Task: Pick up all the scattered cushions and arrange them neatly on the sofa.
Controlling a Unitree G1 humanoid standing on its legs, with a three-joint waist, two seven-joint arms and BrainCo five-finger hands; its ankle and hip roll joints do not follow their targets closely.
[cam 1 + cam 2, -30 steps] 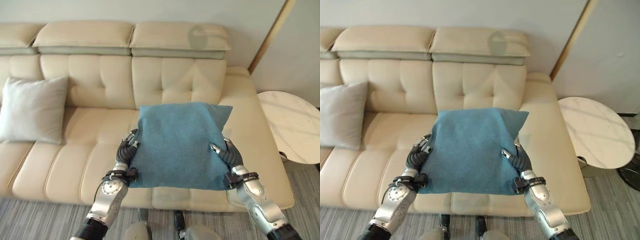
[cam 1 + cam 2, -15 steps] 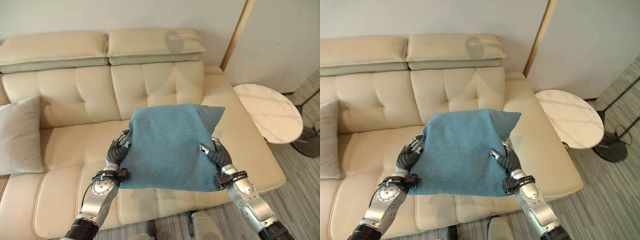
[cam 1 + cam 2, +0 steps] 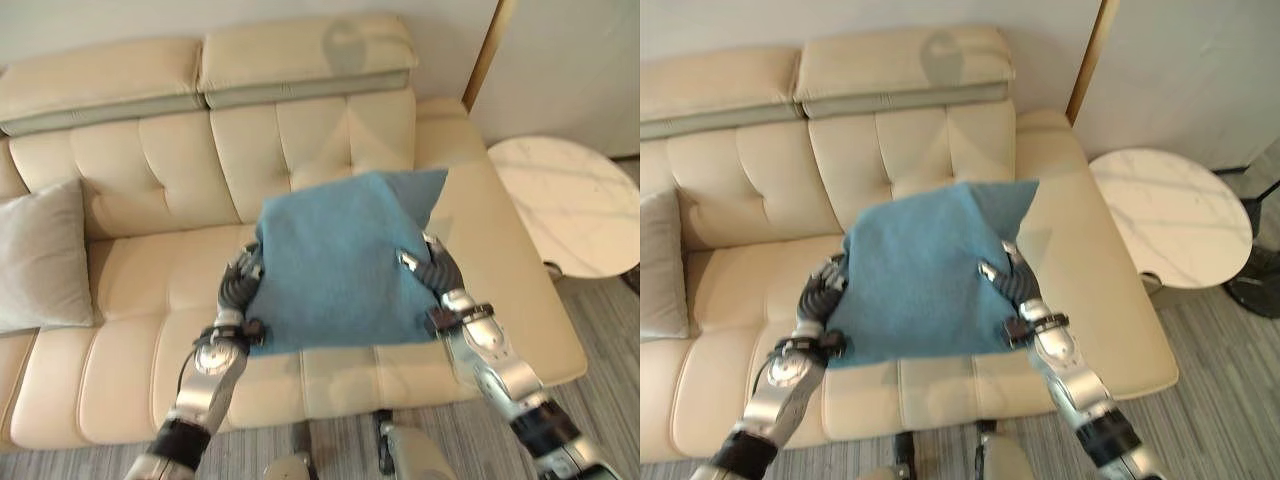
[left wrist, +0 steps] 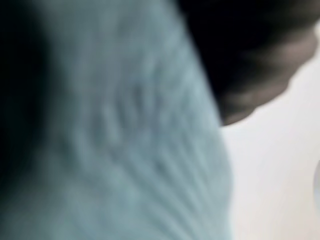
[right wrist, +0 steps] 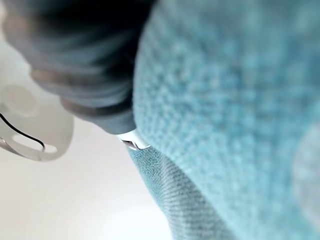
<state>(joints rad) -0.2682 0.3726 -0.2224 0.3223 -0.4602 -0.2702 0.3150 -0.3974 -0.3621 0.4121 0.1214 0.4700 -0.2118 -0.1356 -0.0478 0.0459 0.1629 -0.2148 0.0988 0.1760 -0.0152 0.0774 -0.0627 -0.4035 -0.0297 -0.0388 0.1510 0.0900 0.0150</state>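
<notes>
Before the cream sofa [image 3: 150,300] we held the blue cushion [image 3: 335,265] above its seat, left hand [image 3: 243,285] and right hand [image 3: 432,270] clasping opposite edges; lowering it level against the backrest seemed best.

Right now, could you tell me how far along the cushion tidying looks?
Looks done: a grey cushion already leans against the backrest of the sofa. In hand: the blue cushion is held above the seat between the left hand and the right hand. Left: setting it down neatly; whether other cushions remain elsewhere cannot be seen.
</notes>
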